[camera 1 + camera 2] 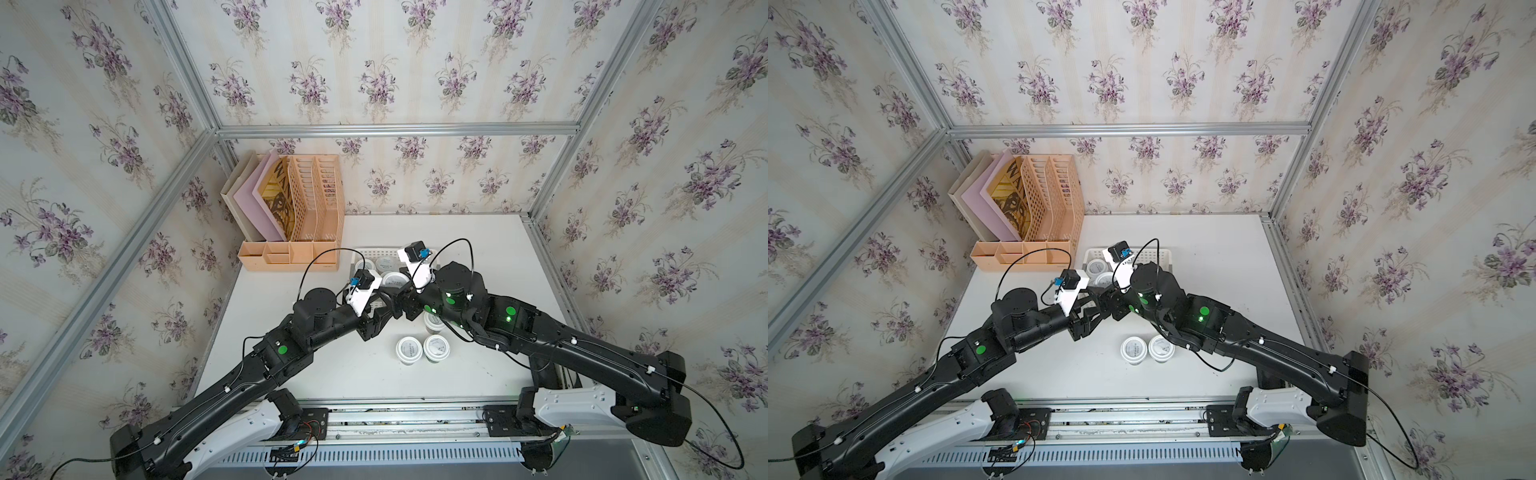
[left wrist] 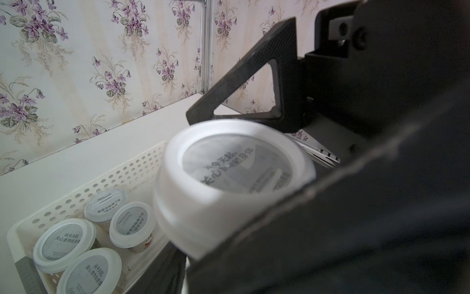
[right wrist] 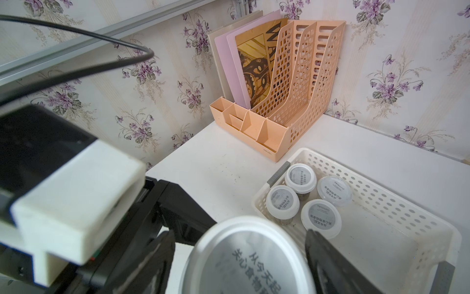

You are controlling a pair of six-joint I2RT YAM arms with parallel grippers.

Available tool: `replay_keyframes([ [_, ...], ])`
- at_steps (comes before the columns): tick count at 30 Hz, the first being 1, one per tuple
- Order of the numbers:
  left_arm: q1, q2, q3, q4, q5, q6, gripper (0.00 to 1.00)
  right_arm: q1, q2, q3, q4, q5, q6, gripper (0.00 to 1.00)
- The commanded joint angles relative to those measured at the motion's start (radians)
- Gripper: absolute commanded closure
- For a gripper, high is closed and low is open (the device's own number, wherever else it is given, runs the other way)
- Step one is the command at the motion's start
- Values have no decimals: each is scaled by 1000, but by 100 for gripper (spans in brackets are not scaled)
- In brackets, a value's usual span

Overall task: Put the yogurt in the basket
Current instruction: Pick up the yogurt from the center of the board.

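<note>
2 black arms over white table, floral-papered walls

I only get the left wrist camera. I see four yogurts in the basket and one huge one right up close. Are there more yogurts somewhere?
Observer: Yes, three on the table: one cup beside a second cup, and a third cup half under the right arm.
Kid: Did any fall over?
Observer: No, all three stand upright, lids up.
Kid: Will they fit in too?
Observer: Probably. The right wrist view shows a big stretch of bare floor in the basket.
</note>
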Motion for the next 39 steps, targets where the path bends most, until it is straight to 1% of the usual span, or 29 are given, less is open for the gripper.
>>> replay_keyframes([
  [1,0,-3,9,39,-1,7,42,1,-5,-3,4,7,4,17],
  [8,1,-1,7,44,-2,6,41,1,-5,-7,10,7,4,24],
  [12,0,-1,6,44,-3,6,39,1,-6,-8,12,7,4,26],
  [16,1,1,5,46,-6,5,33,0,-6,-13,15,13,4,27],
  [21,0,7,5,51,-7,7,28,-1,-10,-21,18,27,-1,27],
  [25,0,12,3,53,-7,7,18,-1,-15,-30,23,46,-7,28],
  [29,0,6,-1,45,-7,4,12,-4,-24,-42,29,72,-17,28],
  [34,0,-34,-28,19,-26,-2,2,-28,-26,-58,36,84,-31,27],
  [35,0,-46,-34,12,-29,-5,0,-36,-26,-62,39,83,-33,28],
  [39,0,-116,-57,-34,-52,-16,1,-88,-32,-87,64,62,-42,27],
])
